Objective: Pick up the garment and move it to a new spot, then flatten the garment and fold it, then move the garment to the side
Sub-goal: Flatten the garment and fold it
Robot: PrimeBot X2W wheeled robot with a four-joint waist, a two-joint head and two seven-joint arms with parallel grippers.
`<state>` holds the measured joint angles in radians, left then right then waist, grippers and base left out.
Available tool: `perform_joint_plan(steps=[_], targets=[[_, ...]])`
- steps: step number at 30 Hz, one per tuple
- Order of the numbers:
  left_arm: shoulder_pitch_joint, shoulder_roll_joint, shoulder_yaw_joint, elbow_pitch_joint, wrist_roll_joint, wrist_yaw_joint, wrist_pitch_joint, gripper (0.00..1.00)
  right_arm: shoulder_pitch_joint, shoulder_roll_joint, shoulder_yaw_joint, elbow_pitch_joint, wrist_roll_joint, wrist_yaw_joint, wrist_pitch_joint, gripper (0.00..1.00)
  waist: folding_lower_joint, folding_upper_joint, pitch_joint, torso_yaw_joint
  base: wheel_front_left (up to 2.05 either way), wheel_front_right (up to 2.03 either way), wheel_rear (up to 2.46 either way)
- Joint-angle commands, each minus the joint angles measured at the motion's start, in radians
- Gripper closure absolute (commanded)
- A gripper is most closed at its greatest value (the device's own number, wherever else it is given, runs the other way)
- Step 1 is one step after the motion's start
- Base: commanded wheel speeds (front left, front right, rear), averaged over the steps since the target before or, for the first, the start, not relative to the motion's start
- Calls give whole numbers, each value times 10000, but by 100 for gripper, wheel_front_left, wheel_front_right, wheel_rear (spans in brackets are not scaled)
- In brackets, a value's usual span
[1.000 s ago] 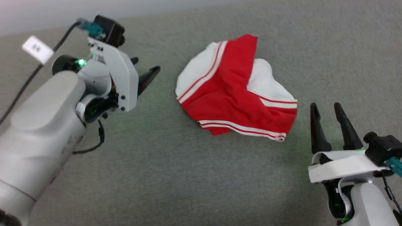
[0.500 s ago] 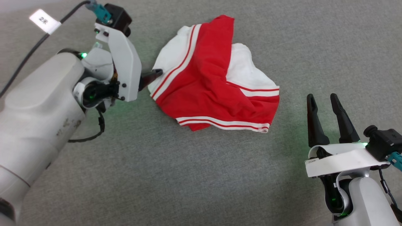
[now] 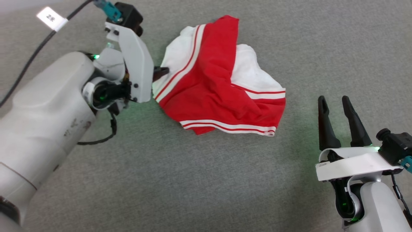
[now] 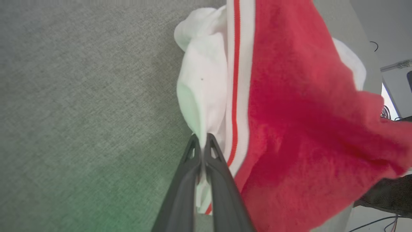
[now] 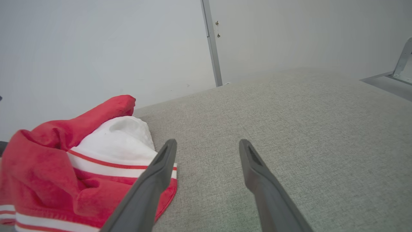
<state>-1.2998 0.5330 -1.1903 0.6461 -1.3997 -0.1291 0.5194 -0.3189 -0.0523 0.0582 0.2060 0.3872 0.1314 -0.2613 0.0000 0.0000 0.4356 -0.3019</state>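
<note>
Where the left gripper (image 4: 201,139) meets cloth: jaws pinched together on the garment (image 3: 212,87), at its white sleeve edge.
At the right gripper (image 3: 334,100): jaws apart, just beside the striped hem.
How the garment lies: crumpled on the grey surface (image 3: 193,180), long axis slanting from far left to near right.

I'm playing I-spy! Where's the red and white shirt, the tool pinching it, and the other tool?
Bright red soft-fabric shirt with white sleeve ends (image 3: 209,87): head view, red middle.
Left dark two-fingered tool (image 4: 202,138): left wrist view, between shut fingertips.
Right dark two-fingered tool (image 3: 334,100): head view, between open fingertips.
</note>
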Motion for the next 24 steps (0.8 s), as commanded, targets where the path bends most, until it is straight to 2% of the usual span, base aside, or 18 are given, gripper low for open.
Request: perform_joint_plan(steps=[1, 7, 16, 19, 24], targets=[[24, -47, -39, -109, -115, -19, -162, 100, -29, 22, -61, -10, -99, -14, -52, 0, 0, 0, -134, 203, 0, 0, 0], [-70, 261, -317, -1008, 224, -19, -1201, 100, 229, 22, -291, 65, -434, -14, -53, 0, 0, 0, -602, 1093, 0, 0, 0], [420, 1687, -779, -1945, 1404, -18, -2726, 100, 222, 11, -192, 319, -870, -14, -53, 0, 0, 0, -1347, 2381, 0, 0, 0], [763, 2106, -853, -2120, 1761, -18, -2752, 100, 278, 13, -221, 386, -934, -14, -52, 0, 0, 0, -1479, 2640, 0, 0, 0], [1346, 2503, -893, -2214, 2233, -18, -2029, 100, 359, 11, -276, 430, -1003, -14, -52, 0, 0, 0, -1536, 2852, 0, 0, 0]])
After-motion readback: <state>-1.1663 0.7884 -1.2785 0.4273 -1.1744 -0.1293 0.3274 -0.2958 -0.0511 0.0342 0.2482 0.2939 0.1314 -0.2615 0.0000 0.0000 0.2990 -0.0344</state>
